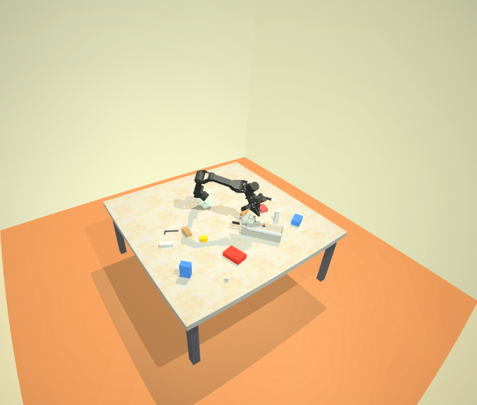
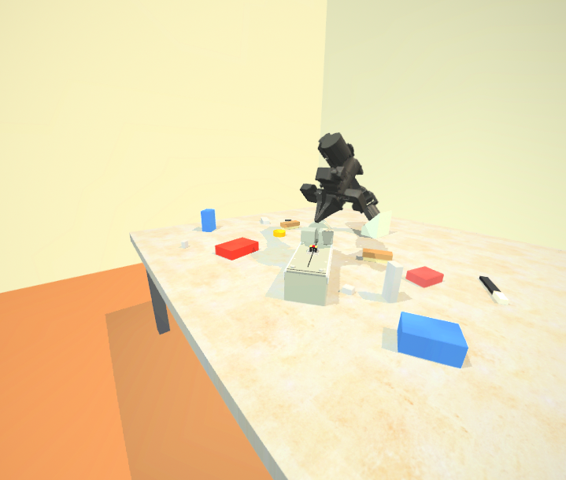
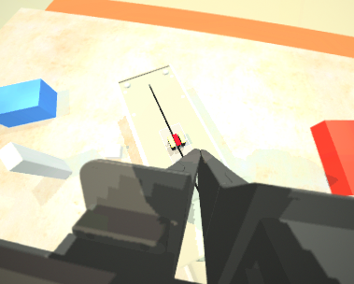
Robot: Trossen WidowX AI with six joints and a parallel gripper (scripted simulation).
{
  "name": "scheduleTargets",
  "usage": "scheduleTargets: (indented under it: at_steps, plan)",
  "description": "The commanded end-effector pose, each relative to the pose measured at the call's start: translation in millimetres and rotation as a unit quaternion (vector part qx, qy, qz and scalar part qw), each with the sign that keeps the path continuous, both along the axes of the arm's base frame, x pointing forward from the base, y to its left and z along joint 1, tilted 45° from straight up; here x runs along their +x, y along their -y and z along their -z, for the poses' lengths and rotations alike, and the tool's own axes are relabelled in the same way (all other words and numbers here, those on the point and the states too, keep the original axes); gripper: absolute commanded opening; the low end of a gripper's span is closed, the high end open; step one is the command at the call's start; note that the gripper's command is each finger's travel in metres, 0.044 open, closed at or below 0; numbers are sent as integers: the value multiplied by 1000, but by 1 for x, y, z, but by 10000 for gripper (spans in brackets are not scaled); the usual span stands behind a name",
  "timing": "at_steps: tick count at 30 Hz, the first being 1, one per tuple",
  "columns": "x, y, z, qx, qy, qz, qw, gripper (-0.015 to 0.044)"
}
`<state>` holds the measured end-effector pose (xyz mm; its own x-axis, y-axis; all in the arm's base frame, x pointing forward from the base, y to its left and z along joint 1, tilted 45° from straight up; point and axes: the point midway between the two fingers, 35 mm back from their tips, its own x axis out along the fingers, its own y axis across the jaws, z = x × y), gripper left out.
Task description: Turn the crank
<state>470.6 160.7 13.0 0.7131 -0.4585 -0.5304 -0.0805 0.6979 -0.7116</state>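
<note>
1. The step in hand is seemingly approaching the crank: the gripper [image 1: 258, 214] [image 2: 316, 221] [image 3: 198, 154] is hovering over the crank end of the machine [image 1: 261, 235] [image 2: 305, 286] [image 3: 142, 98], its jaws closing tip to tip on nothing.
2. In the top view, the machine is sitting toward the right-hand corner of the worktop [image 1: 204, 301] [image 2: 324, 413] [image 3: 81, 42]; its dark handle [image 1: 236, 222] is pointing toward the left edge, out of the fingers' grasp.
3. The red pointer [image 1: 264, 224] [image 2: 313, 246] [image 3: 177, 139] is lying between the brass marks [image 3: 182, 139], seemingly near level; exact alignment is staying unreadable.
4. If turning is needed, the next move is calling for lowering closed fingertips beside the handle and nudging gently; otherwise, keeping away.
5. The machine is showing a smooth, pale grey-green oblong body with a thin dark slot; the worktop is displaying mottled cream stone-like patterning.
</note>
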Motion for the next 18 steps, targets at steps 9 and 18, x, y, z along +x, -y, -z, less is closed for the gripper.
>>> scheduleTargets:
  at_steps: [9,18]
  plan:
    - [0,0,0,0,0,0,1000,53]
    - [0,0,0,0,0,0,1000,289]
